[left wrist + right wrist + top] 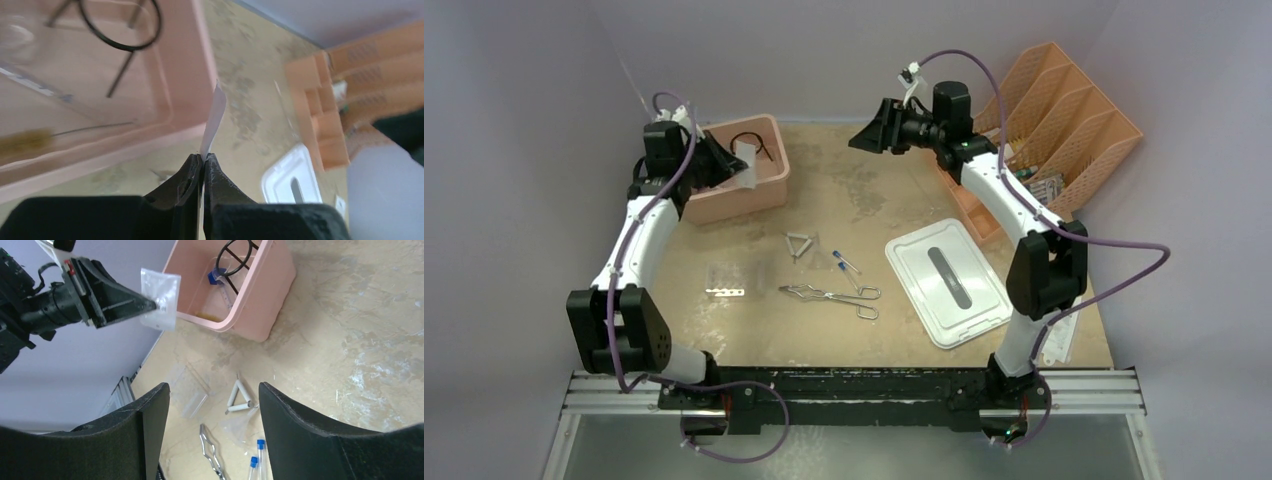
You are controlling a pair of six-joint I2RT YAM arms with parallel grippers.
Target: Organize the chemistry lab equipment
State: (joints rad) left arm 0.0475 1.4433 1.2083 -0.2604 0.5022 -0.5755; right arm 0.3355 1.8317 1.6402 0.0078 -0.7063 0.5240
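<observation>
My left gripper (203, 159) is shut on a small clear bag (160, 299), held in the air over the pink bin's front edge. Edge-on in the left wrist view, the bag (214, 117) sticks up from the closed fingertips. In the bin lie a black wire ring stand (120, 30), a thin brush (25, 140) and a blue-capped item (216, 276). My right gripper (214, 390) is open and empty, raised over the table's back. On the table lie silver tongs (829, 295), two blue-capped vials (845, 263), a clear tube rack (192, 387) and a white triangle (799, 243).
A white lid (946, 282) lies on the table right of the vials. An orange slotted organizer (1064, 130) stands at the back right, behind my right arm. A white slip (724, 292) lies near the tube rack.
</observation>
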